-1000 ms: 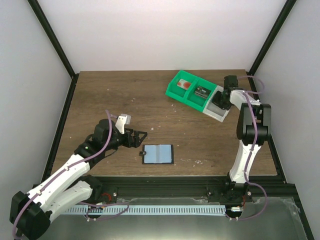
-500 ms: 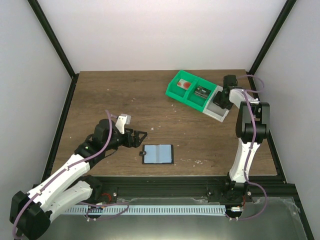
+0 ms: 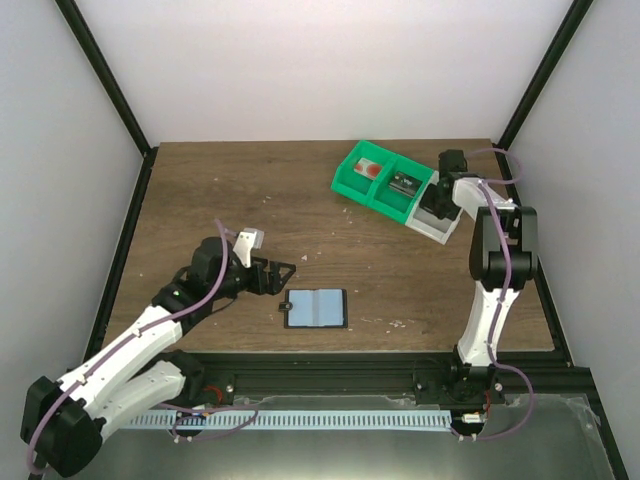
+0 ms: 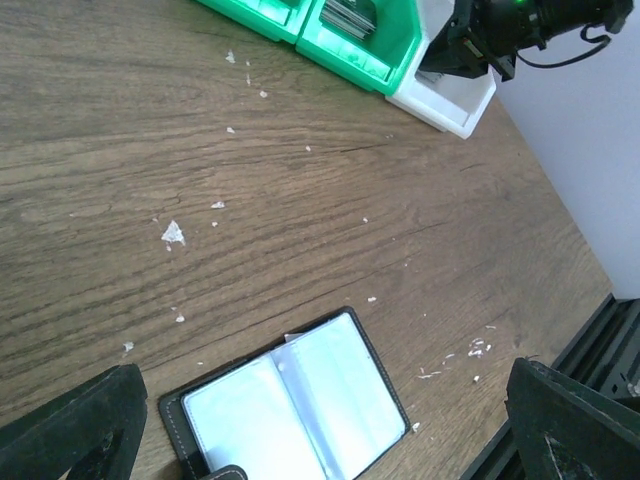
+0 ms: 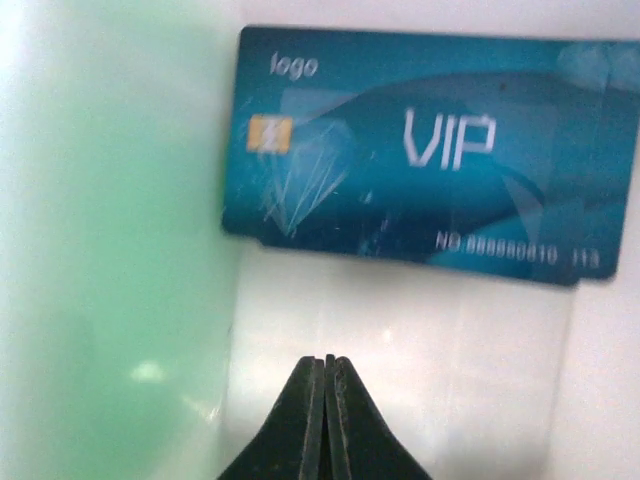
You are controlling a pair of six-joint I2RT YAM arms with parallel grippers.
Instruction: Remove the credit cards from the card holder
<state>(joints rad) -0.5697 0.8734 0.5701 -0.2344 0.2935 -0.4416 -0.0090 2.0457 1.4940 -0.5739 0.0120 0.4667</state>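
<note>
The card holder [image 3: 316,308] lies open on the wooden table, its two pale blue panels up [image 4: 295,400]; a small pale corner pokes out at the top of its fold. My left gripper [image 3: 275,275] hovers just left of it, open, and the holder shows between its fingers [image 4: 70,430] in the left wrist view. A blue VIP credit card [image 5: 430,150] lies flat on the floor of the white bin [image 3: 442,228]. My right gripper [image 5: 327,365] is shut and empty above that bin, its tips just short of the card [image 3: 437,200].
A green bin [image 3: 380,178] with two compartments adjoins the white one at the back right; one holds a red-and-white item [image 3: 370,170], the other a dark card [image 3: 403,184]. Small white flecks dot the table [image 4: 173,233]. A black frame rail [image 3: 400,365] runs along the near edge.
The right arm's wrist has shifted slightly left over the white bin. The left arm and the card holder have stayed put.
</note>
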